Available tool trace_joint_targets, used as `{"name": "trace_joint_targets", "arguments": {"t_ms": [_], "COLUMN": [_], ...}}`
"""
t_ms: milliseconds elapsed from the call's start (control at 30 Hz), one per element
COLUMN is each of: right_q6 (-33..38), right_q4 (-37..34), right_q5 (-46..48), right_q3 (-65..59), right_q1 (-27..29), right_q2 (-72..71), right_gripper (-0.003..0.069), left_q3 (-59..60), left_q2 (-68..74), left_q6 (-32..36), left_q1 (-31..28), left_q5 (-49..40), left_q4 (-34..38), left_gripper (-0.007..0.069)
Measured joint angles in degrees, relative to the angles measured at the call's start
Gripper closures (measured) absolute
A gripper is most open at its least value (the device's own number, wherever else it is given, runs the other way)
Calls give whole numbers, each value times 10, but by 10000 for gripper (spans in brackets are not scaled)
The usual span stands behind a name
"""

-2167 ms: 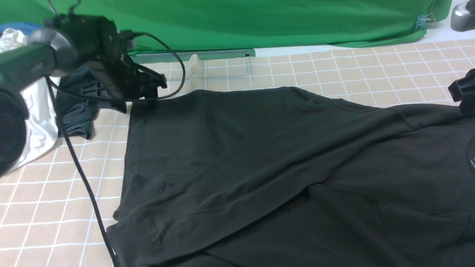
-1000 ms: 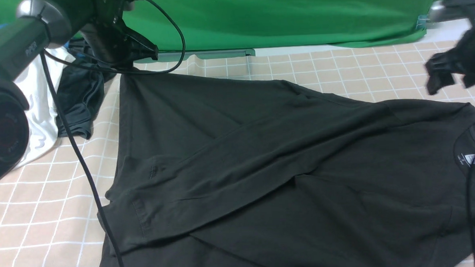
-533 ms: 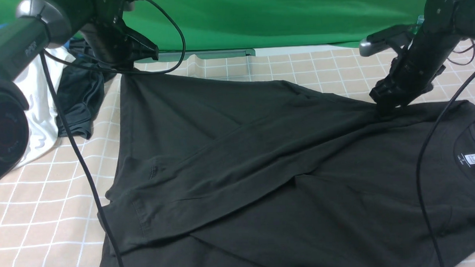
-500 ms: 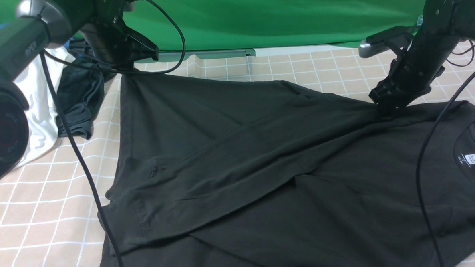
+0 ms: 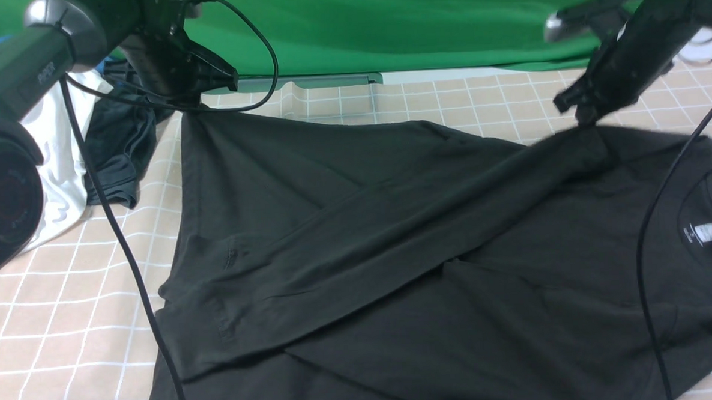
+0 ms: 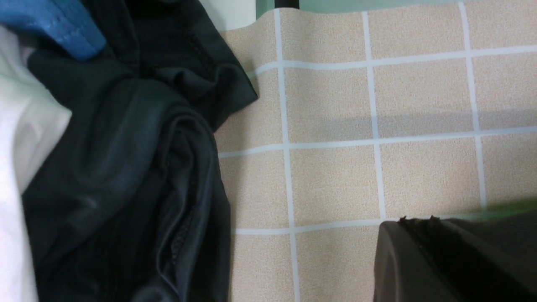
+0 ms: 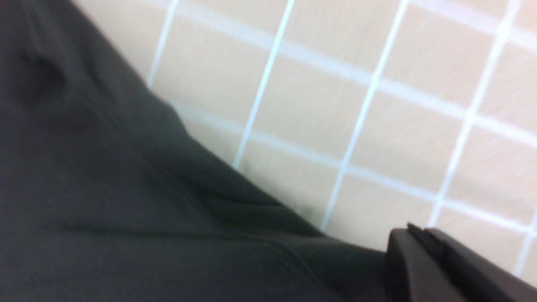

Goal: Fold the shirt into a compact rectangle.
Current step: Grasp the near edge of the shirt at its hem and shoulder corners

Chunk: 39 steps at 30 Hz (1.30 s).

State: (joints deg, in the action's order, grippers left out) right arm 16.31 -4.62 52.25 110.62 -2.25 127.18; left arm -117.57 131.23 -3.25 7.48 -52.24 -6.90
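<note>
Two grips on the cloth now. The right gripper [image 5: 582, 117], open above the far right a second ago, has come down on the large black cotton T-shirt [image 5: 393, 234] and clenched on a pinch of fabric at the far shoulder. It is already lifting: the cloth tents up to its tips and that end is blurred. The left gripper [image 5: 194, 102] stays clamped on the shirt's far hem corner, raised off the surface; no change there.

Shirt position: spread sideways across the middle and right of the table, hem toward the robot's left, collar with small white neck label [image 5: 711, 234] at the right. A long diagonal fold already crosses the body.

Meaning: both ends of the far edge are held, so my reading is that this edge can now be carried toward the near side for a lengthwise fold. Fold not yet made; rectangle well off.

Surface: beige tablecloth with white grid [image 5: 54, 309], rippled at the far edge. A crumpled white garment [image 5: 60, 165] and a smaller dark grey garment with a sheen [image 5: 119, 147] lie far left, near the held hem corner; a scrap of blue fabric [image 6: 63, 29] sits among them. Green cloth backdrop [image 5: 414, 17] closes the far side. Black cables [image 5: 127, 258] trail from both arms over the shirt
</note>
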Motion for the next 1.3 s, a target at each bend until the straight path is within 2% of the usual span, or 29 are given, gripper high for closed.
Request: {"name": "trace_joint_targets", "arguments": {"t_ms": [167,533,700,767,833,900,967,1067,1133,1167,1267,1300], "right_q6": [-5,-12,-12,-15,-17,-19,-24,-32,-41,-41,-43,-44], "right_q4": [2,8,7,8,10,12,14,15,15,14,13,13], "right_q5": [-3,5,-10,-18,-22,-21,4,58,124,145,164,166], "right_q3": [7,9,9,9,10,13,23,39,51,48,6,-8], "right_q1": [8,13,13,13,14,15,15,15,15,15,15,15], "right_q2": [-1,20,22,22,22,20,14,-3,-33,-53,-114,-132], "right_gripper": [620,620,612,568,482,368,258,207,238,291,519,552], "left_q3": [0,0,0,0,-1,-5,-18,-33,-48,-50,-33,-19], "left_q2": [0,0,0,0,0,0,-2,-11,-35,-53,-110,-123], "left_q6": [0,-85,-99,-99,-100,-101,-101,-95,-58,-38,-12,-10], "left_q1": [0,-6,-14,-14,-14,-15,-17,-17,-18,-17,-16,-14], "left_q5": [0,69,91,98,105,106,80,33,-40,-80,-153,-159], "left_q4": [0,-28,-35,-49,-70,-87,-101,-99,-69,-46,1,6], "left_gripper": [591,591,589,582,560,520,447,386,358,368,477,517]}}
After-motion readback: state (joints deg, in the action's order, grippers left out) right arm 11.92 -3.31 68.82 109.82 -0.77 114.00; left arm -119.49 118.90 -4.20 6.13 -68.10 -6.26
